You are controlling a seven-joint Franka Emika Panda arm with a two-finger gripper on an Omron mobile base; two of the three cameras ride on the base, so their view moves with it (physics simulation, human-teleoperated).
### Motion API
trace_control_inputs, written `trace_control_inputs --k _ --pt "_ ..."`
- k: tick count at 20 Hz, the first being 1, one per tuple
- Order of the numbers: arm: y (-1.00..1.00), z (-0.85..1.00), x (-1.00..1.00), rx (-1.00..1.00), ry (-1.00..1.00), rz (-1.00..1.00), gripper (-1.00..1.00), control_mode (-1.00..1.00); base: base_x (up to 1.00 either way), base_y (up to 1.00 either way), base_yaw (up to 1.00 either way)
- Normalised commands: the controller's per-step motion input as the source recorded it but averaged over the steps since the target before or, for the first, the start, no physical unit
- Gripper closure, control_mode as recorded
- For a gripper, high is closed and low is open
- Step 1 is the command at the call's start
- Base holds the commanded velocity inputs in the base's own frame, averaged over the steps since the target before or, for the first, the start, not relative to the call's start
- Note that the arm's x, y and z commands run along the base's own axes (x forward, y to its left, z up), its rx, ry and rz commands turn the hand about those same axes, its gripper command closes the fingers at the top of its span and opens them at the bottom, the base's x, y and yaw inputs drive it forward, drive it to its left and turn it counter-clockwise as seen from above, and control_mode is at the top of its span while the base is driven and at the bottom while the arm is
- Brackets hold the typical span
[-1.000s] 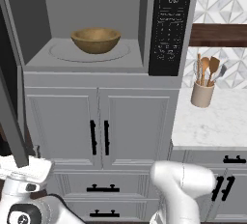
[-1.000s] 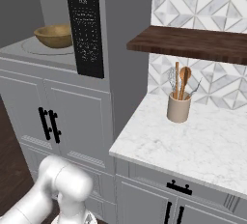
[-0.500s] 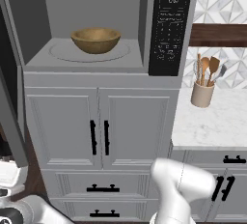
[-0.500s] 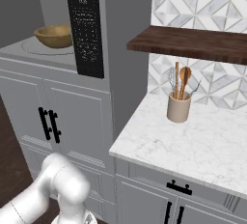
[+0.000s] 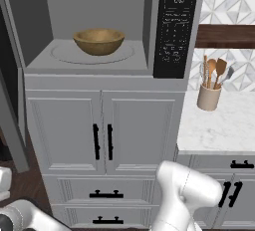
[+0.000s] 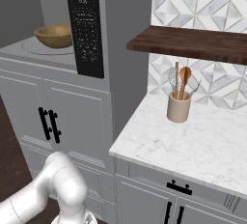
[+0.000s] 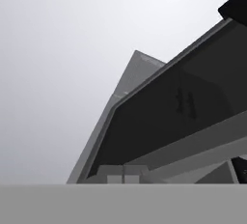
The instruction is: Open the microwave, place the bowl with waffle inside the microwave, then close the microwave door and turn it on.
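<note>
Jaws shut (empty), near microwave door.

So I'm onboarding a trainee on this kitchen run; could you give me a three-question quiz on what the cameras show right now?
1. True or false: the bowl with waffle sits inside the microwave.
2. The microwave door is: A) shut, B) swung open, C) missing.
3. What stands on the marble counter under the wooden shelf?

Key: 1 true, it rests on the round turntable. 2 B, the cavity is exposed. 3 A beige utensil cup holding wooden spoons.
</note>
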Motion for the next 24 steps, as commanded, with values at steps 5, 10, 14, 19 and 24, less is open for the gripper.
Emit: trace_control_inputs --k 5,10,14,19,24 --pt "0.00 0.43 0.00 0.04 0.00 0.00 1.00 -1.00 0.00 0.00 0.00" --pt "-0.03 0.57 0.00 0.10 0.00 0.00 1.00 -1.00 0.00 0.00 0.00" --pt "-0.50 0.55 0.00 0.20 0.00 0.00 1.00 -1.00 0.00 0.00 0.00" --pt "-0.95 0.60 0.00 0.35 -0.01 0.00 1.00 -1.00 0.00 0.00 0.00" --pt "-1.00 0.72 0.00 0.49 -0.08 0.00 1.00 -1.00 0.00 0.00 0.00"
